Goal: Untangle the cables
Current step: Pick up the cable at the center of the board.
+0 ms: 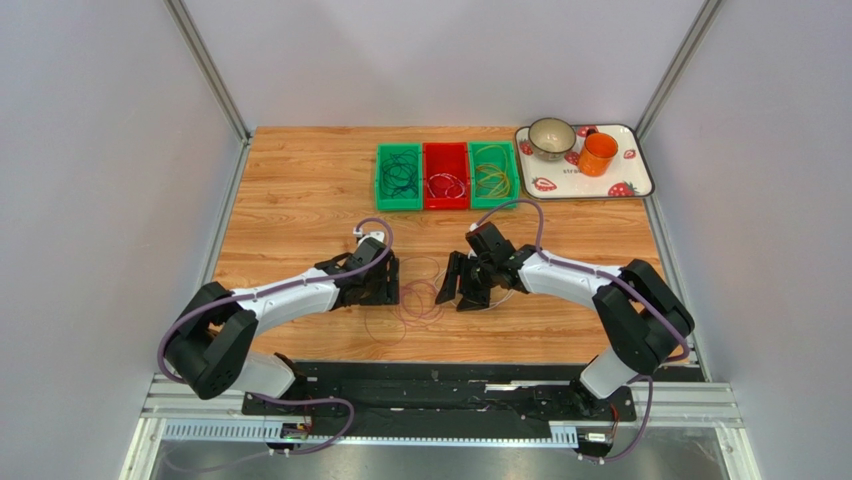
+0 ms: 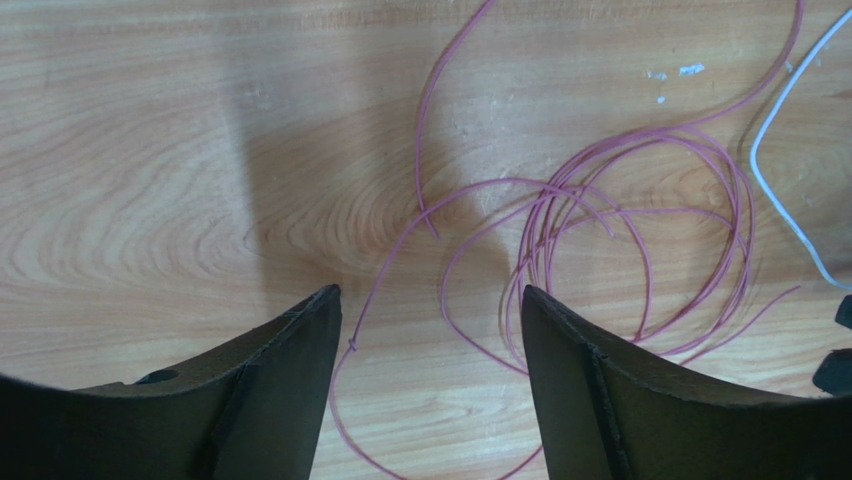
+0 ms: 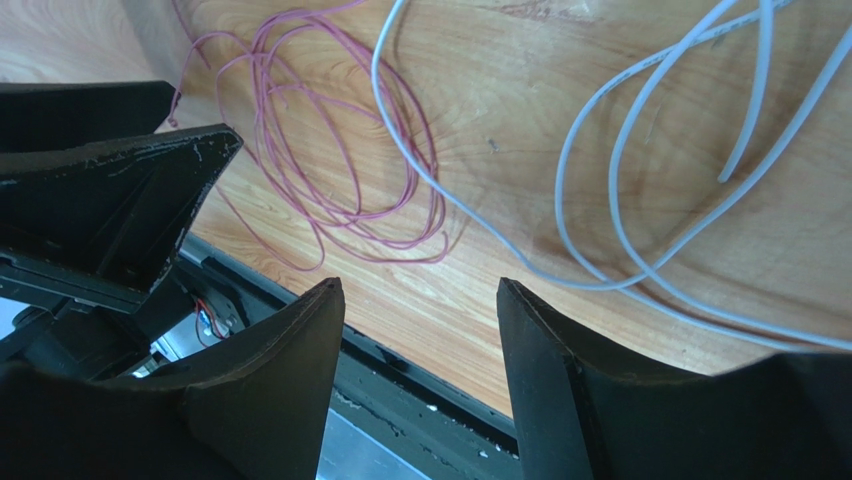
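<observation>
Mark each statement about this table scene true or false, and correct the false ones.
1. The left gripper and the right gripper are both open and hold nothing. True.
2. The purple cable hangs from the left gripper. False: it lies loose on the table between the grippers.
3. A white cable lies on the table beside the purple cable. True.
4. Two cups stand at the far right. False: the tray there holds one orange cup and a bowl.
</observation>
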`<action>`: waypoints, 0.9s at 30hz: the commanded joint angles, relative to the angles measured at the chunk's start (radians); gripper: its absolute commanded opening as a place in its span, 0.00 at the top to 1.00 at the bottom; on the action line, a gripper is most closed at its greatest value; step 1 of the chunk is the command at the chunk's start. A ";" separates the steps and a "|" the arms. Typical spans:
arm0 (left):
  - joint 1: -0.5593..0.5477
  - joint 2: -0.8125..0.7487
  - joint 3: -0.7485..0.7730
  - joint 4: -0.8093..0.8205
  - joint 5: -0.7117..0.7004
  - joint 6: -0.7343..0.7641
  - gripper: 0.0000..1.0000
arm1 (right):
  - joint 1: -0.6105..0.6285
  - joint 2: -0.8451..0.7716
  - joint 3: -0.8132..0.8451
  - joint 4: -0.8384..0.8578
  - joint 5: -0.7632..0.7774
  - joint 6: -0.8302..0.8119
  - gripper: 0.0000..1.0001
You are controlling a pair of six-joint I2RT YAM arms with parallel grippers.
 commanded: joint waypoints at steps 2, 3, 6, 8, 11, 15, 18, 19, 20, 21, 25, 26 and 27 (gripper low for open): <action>0.002 0.051 -0.025 0.165 0.096 -0.012 0.28 | 0.009 0.057 0.029 0.061 0.028 0.020 0.38; 0.003 0.061 -0.026 0.175 0.105 -0.012 0.29 | 0.007 0.066 0.033 0.064 0.028 0.019 0.38; 0.003 0.097 -0.029 0.210 0.135 -0.015 0.29 | 0.009 0.089 0.037 0.071 0.023 0.019 0.39; 0.003 0.120 -0.026 0.222 0.147 -0.016 0.29 | 0.009 0.101 0.042 0.074 0.018 0.017 0.39; 0.003 0.140 -0.022 0.225 0.148 -0.020 0.30 | 0.009 0.114 0.048 0.077 0.017 0.015 0.39; 0.000 0.173 -0.023 0.250 0.167 -0.027 0.46 | 0.009 0.132 0.059 0.092 0.011 0.020 0.39; -0.001 0.203 -0.032 0.273 0.168 -0.038 0.60 | 0.007 0.153 0.063 0.121 0.009 0.034 0.39; -0.003 0.207 -0.037 0.285 0.188 -0.041 0.63 | 0.007 0.160 0.063 0.129 0.006 0.038 0.39; -0.003 0.213 -0.040 0.291 0.191 -0.043 0.65 | 0.009 0.166 0.063 0.147 0.002 0.043 0.40; -0.003 0.218 -0.045 0.296 0.194 -0.044 0.68 | 0.009 0.184 0.062 0.158 -0.005 0.051 0.40; -0.001 0.223 -0.055 0.308 0.204 -0.044 0.73 | 0.010 0.225 0.050 0.205 -0.032 0.075 0.44; -0.001 0.223 -0.057 0.313 0.207 -0.046 0.74 | 0.013 0.232 0.045 0.227 -0.038 0.080 0.46; -0.003 0.224 -0.061 0.314 0.207 -0.046 0.77 | 0.013 0.238 0.042 0.236 -0.044 0.090 0.48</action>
